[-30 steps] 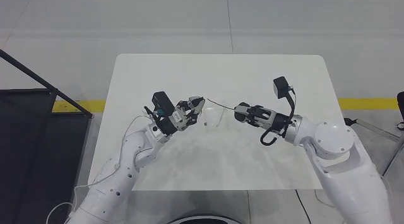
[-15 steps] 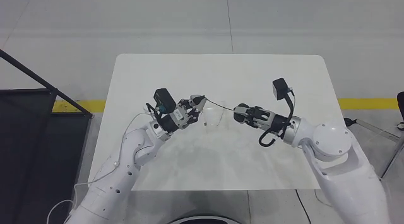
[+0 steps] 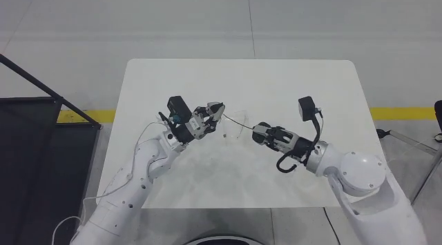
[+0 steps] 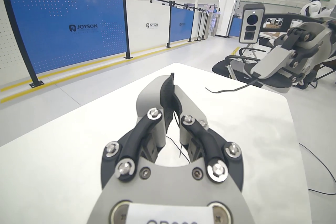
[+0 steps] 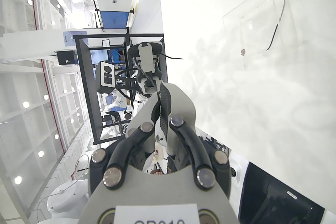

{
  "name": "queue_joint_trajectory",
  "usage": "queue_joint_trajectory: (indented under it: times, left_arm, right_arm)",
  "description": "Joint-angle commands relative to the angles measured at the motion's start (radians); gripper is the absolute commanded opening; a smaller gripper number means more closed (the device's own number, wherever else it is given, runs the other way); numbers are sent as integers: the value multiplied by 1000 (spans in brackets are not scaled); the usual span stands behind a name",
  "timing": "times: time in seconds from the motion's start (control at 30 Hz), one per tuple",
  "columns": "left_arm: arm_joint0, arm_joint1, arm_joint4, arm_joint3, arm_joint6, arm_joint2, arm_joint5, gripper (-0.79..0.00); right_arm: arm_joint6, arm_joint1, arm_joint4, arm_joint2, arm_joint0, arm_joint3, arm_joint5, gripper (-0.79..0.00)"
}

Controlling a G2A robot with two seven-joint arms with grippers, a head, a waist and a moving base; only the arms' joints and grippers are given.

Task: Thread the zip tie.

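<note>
Now the zip tie (image 3: 236, 114) hangs at mid-frame above the counter (image 3: 311, 79), both tools pinched shut on it. The right tool (image 3: 255, 132) has dropped lower-left, nearer the left tool (image 3: 217, 110), but nothing looks threaded yet. A clear box (image 5: 252, 9) sits well underneath, out of the way.

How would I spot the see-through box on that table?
Find the white table, then the gap near its middle between the left gripper and the right gripper. The clear box sits on the tabletop there, transparent with faint edges, unlike the thin black zip tie that the grippers hold.
</note>
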Motion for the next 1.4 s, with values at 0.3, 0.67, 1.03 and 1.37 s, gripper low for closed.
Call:
queue_joint_trajectory:
  times: [0.3,0.67,1.03,1.37]
  left_arm:
    - [-6,0,15,12,12,-5,-13,-785]
    - [-6,0,15,12,12,-5,-13,-785]
    - [-6,0,15,12,12,-5,-13,-785]
    - [-6,0,15,12,12,-5,-13,-785]
  right_arm:
    - [-30,12,-85,41,-29,-154,196,-785]
    - [-141,1,-86,2,-41,-179,230,-785]
    - [-317,-46,-3,-132,113,-106,387,-785]
    - [-361,-63,13,-174,135,-94,393,-785]
